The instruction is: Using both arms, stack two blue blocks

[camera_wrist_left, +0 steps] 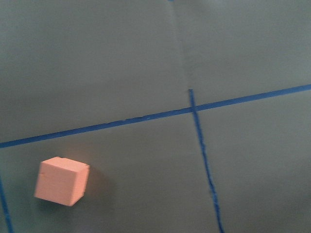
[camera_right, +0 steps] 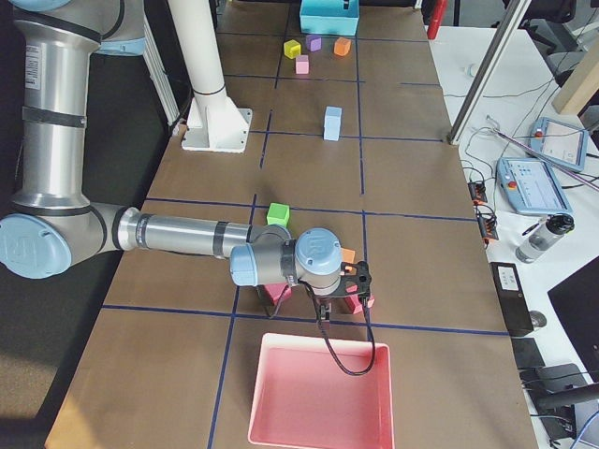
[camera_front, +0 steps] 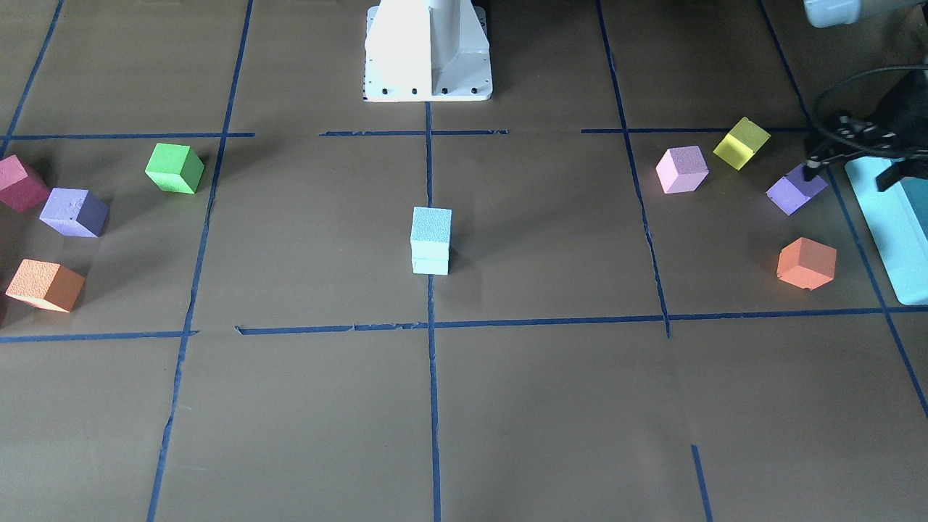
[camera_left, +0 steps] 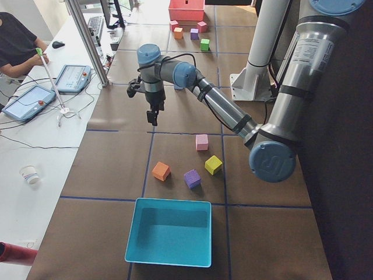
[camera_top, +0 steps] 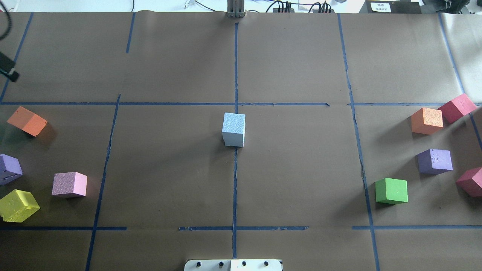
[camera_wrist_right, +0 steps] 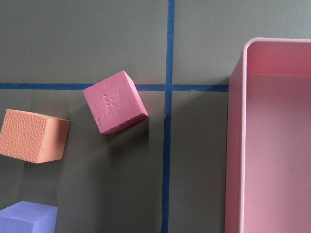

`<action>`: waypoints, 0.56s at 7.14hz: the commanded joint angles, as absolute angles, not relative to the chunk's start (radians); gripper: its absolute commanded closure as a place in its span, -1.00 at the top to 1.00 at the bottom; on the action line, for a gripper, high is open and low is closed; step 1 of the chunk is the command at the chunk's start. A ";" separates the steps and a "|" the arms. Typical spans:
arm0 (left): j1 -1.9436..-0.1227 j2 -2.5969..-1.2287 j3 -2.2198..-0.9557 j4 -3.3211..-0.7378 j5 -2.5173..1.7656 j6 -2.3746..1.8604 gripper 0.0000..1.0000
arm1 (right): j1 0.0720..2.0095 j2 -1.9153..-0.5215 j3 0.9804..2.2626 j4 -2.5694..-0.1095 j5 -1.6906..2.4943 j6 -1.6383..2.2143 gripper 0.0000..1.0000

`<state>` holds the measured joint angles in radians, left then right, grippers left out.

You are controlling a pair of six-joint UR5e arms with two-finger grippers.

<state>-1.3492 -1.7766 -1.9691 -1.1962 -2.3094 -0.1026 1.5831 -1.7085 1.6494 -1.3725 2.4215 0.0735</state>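
Observation:
The two blue blocks (camera_front: 431, 239) stand stacked one on the other at the table's centre, on the middle tape line. The stack also shows in the overhead view (camera_top: 234, 129) and the right exterior view (camera_right: 332, 123). No gripper touches it. My left gripper (camera_front: 850, 174) hangs high above bare table near the left orange cube, fingers apart and empty; it also shows in the left exterior view (camera_left: 152, 115). My right gripper (camera_right: 323, 313) shows only in the right exterior view, above the red cubes by the pink tray; it is open.
A teal bin (camera_front: 895, 239) lies at my left end and a pink tray (camera_right: 318, 393) at my right end. Pink (camera_top: 69, 184), yellow (camera_top: 18, 205) and orange (camera_top: 27, 121) cubes lie on my left. Green (camera_top: 391, 191), purple (camera_top: 435, 161) and orange (camera_top: 426, 120) cubes lie on my right.

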 commanded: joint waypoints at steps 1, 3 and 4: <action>-1.536 -1.659 -1.840 -1.213 -2.326 0.200 1.00 | 1.583 -1.706 1.651 -1.373 2.427 0.074 0.99; -1.617 -1.600 -1.656 -1.378 -2.327 0.241 1.00 | 1.583 -1.706 1.651 -1.371 2.427 0.074 0.99; -1.618 -1.598 -1.563 -1.472 -2.327 0.238 1.00 | 1.583 -1.706 1.651 -1.371 2.425 0.074 0.99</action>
<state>-1.5989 -1.6160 -1.6785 -1.3607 -2.3267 0.2296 1.5831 -1.7059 1.6505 -1.3716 2.4260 0.0736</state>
